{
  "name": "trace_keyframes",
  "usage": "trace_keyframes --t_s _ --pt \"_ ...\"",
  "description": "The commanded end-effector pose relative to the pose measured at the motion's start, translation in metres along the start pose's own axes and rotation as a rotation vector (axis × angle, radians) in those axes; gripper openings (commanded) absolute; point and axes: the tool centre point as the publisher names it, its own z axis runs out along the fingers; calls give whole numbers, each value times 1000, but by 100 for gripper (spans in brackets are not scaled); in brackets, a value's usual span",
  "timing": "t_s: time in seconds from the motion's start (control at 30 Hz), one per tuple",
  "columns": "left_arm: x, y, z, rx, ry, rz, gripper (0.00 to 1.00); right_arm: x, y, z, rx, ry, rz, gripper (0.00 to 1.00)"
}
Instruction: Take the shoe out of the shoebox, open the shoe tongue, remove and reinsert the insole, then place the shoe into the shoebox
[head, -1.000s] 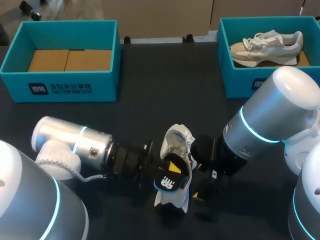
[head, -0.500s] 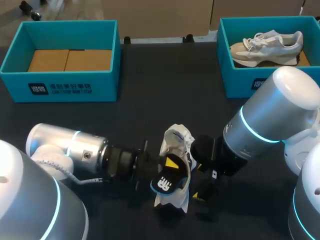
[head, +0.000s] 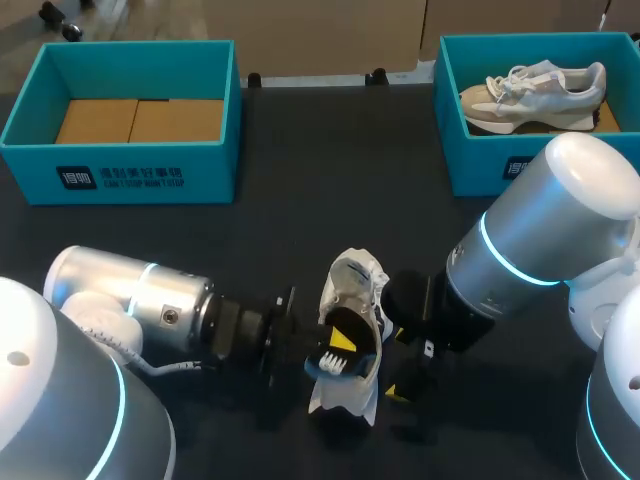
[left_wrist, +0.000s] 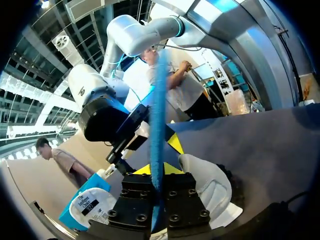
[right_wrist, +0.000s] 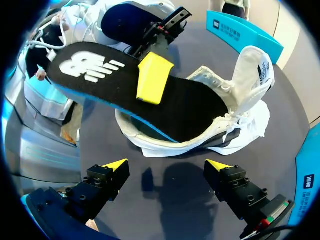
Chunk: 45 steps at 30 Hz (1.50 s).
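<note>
A white shoe lies on the dark table near the front middle, its tongue folded up and open. A black insole with a blue edge and a white logo slants with its front end in the shoe's opening and its heel end sticking out. My left gripper is shut on the insole, one yellow fingertip lying on its top face. In the left wrist view the insole runs edge-on through that gripper. My right gripper stands open just short of the shoe's side, touching nothing.
A teal box with brown card in its bottom stands at the back left. Another teal box at the back right holds a second, beige shoe. Both arms crowd the table's front around the shoe.
The left arm has drawn back a little to the left, and the insole has come up a little in the shoe's opening. The right arm has kept still.
</note>
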Motion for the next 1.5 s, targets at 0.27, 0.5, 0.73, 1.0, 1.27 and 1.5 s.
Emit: trace_keyframes --t_s 0.27,0.5,0.73,1.0,1.27,1.5 --pt "0 24 12 -76 -9 120 0 1 -1 1 -2 -2 0 100" --pt "-4 43 14 -100 -15 167 0 1 -1 1 -2 -2 0 100" --pt "-6 44 9 -114 -29 169 0 1 -1 1 -2 -2 0 100" --pt "-4 22 3 -69 -51 144 36 1 -1 1 -2 -2 0 100" --pt "-4 5 2 -51 -75 169 18 1 -1 1 -2 -2 0 100" --pt "-2 4 6 -54 -69 182 0 1 -1 1 -2 -2 0 100"
